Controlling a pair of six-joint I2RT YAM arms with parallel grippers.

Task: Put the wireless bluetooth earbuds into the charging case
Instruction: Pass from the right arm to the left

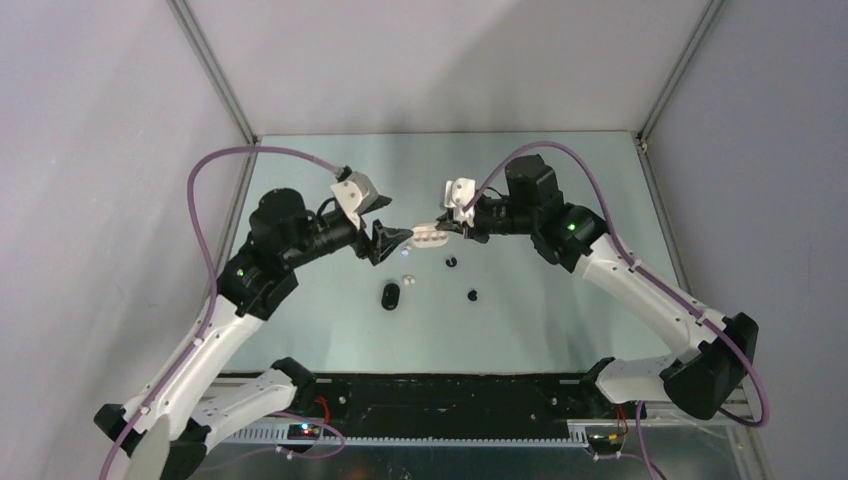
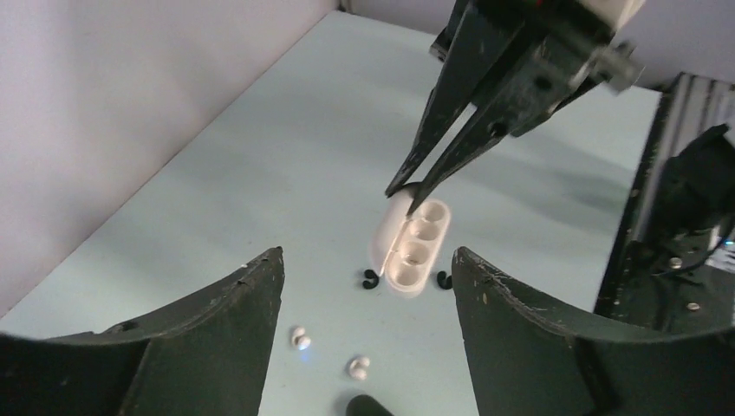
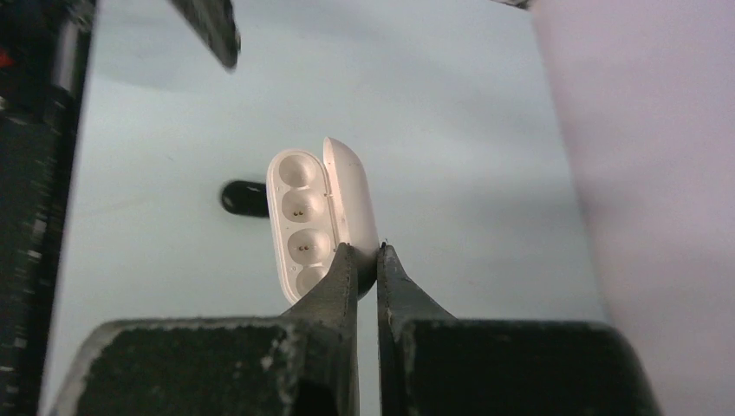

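- Pinching one end of the open white case (image 3: 303, 217), the right claw (image 3: 368, 260) is pressed together on it.
- The hold looks tiny, maybe just the lid, so it could slip.
- The left claw (image 2: 367, 257) is spread wide nearby, holding nothing.
- The black case (image 1: 390, 296) and buds (image 2: 299, 336) lie on the table (image 1: 569, 174); a drop could scatter them.

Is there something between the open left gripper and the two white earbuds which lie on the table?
Nothing visible does. The white earbuds lie on bare table well below the open left gripper. The open white case, pinched by the right gripper, is closer to the left gripper than them; the black case lies beside them.
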